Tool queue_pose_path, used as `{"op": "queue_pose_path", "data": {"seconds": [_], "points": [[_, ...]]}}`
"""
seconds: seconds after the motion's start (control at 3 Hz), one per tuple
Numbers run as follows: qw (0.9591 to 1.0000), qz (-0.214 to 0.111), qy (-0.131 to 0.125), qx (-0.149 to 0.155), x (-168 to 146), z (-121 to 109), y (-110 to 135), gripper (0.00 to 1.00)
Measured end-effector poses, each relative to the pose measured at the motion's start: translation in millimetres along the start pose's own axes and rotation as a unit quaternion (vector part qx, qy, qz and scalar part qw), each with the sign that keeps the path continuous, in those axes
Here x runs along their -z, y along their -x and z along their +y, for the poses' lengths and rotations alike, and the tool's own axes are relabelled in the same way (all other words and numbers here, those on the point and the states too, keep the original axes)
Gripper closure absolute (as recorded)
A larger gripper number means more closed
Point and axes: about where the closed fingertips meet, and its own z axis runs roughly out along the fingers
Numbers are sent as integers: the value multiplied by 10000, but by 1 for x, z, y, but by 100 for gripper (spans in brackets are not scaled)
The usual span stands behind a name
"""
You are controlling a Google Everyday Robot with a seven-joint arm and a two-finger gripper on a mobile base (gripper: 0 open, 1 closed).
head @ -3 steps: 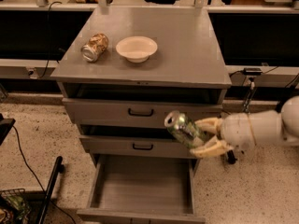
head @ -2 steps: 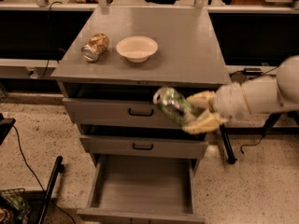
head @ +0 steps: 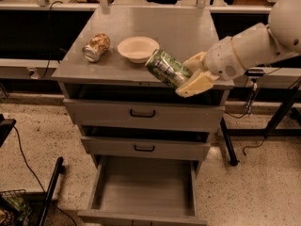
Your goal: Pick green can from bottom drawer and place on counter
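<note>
My gripper (head: 186,73) is shut on the green can (head: 166,68), a shiny green drink can with pale markings. It holds the can tilted, silver end up and to the left, at the front edge of the counter (head: 188,32), just right of the white bowl. The arm reaches in from the right. The bottom drawer (head: 146,188) is pulled open below, and its grey floor is bare.
A white bowl (head: 137,48) sits on the counter near the front middle. A tan-and-gold can (head: 96,46) lies on its side to the bowl's left. Two shallower drawers with black handles (head: 142,113) are shut. Cables and a black pole (head: 49,192) lie on the floor at left.
My gripper has lifted the green can from the level of the middle drawers up and leftward to the counter's front edge. The arm has risen with it.
</note>
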Motion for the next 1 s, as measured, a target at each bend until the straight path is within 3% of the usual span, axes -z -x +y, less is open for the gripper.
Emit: {"op": "queue_pose_path", "data": {"seconds": [0.33, 0.67, 1.0], "points": [[9973, 566, -373, -272, 13, -36, 13, 100], [9880, 1199, -678, -700, 31, -69, 8, 100], [9753, 1699, -774, -1179, 45, -89, -11, 100]]}}
